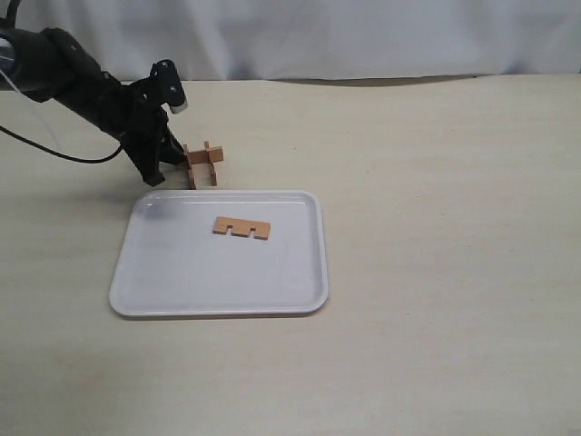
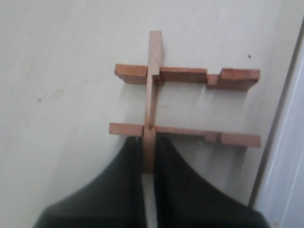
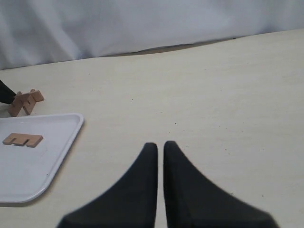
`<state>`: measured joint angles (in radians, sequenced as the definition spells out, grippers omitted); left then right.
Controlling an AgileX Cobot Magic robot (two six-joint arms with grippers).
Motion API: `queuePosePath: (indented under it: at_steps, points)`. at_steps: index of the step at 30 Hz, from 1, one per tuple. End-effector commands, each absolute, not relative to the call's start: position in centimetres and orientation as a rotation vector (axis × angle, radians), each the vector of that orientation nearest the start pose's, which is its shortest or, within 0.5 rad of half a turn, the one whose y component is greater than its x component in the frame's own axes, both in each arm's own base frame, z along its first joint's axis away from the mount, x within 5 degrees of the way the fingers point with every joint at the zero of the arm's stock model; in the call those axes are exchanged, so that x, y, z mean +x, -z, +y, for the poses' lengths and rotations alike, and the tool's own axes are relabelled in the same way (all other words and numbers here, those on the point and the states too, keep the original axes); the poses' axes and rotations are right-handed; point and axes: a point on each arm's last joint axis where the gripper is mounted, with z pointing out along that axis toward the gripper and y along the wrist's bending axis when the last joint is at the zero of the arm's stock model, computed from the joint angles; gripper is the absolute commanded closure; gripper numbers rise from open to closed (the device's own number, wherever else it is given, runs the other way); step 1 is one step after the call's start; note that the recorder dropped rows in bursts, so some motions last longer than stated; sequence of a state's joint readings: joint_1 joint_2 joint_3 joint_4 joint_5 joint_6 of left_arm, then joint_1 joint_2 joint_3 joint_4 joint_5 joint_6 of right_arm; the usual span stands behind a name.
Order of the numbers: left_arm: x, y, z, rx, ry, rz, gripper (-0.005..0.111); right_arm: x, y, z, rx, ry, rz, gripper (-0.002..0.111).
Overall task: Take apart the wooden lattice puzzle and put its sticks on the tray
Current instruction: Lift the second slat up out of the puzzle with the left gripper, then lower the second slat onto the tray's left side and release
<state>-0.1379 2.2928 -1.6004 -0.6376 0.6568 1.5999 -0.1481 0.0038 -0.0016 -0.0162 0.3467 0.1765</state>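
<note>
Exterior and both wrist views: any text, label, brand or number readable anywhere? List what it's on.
None readable in any view.
Tray: plain white, no label.
Loose stick on it and wooden lattice puzzle: bare wood, no marks.
Left fingers and right fingers: plain black, no print.
White patch on the left arm: too small to tell whether it carries text.

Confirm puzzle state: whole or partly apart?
Partly apart: only three interlocked in the puzzle; one notched stick lies flat on the tray.
</note>
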Motion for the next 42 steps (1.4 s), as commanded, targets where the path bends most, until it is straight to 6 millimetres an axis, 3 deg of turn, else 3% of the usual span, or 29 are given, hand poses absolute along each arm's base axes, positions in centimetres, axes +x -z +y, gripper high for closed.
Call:
queuePosePath:
  at_steps: [1,7,20,23,27,28,32,36,38,42]
  points:
    - [45.9,-10.7,-10.0,1.566,0.222,2.088,0.107,5.3,-18.2,-0.9,0.294,-0.004,1.803,0.104]
    - [45.9,-11.7,-10.0,1.563,0.214,2.072,0.107,5.3,-18.2,-0.9,0.294,-0.004,1.803,0.104]
    - [43.7,-18.5,-10.2,1.552,0.326,2.083,0.107,5.3,-18.2,-0.9,0.294,-0.004,1.803,0.104]
    - [42.1,-20.6,-10.1,1.545,0.4,2.186,0.107,5.3,-18.2,-0.9,0.294,-0.004,1.803,0.104]
    - [40.0,-22.2,-10.5,1.618,0.304,2.373,0.107,5.3,-18.2,-0.9,0.294,-0.004,1.803,0.104]
    - [38.8,-22.3,-11.2,1.644,0.252,2.44,0.107,5.3,-18.2,-0.9,0.294,-0.004,1.803,0.104]
    - [35.9,-22.7,-13.3,1.739,0.232,2.412,0.107,5.3,-18.2,-0.9,0.294,-0.004,1.803,0.104]
    - [32.6,-22.2,-14.1,1.761,0.41,2.488,0.107,5.3,-18.2,-0.9,0.294,-0.004,1.803,0.104]
    - [31.7,-21.1,-13.9,1.756,0.473,2.537,0.107,5.3,-18.2,-0.9,0.294,-0.004,1.803,0.104]
    - [31.3,-18.4,-13.3,1.667,0.404,2.555,0.107,5.3,-18.2,-0.9,0.294,-0.004,1.803,0.104]
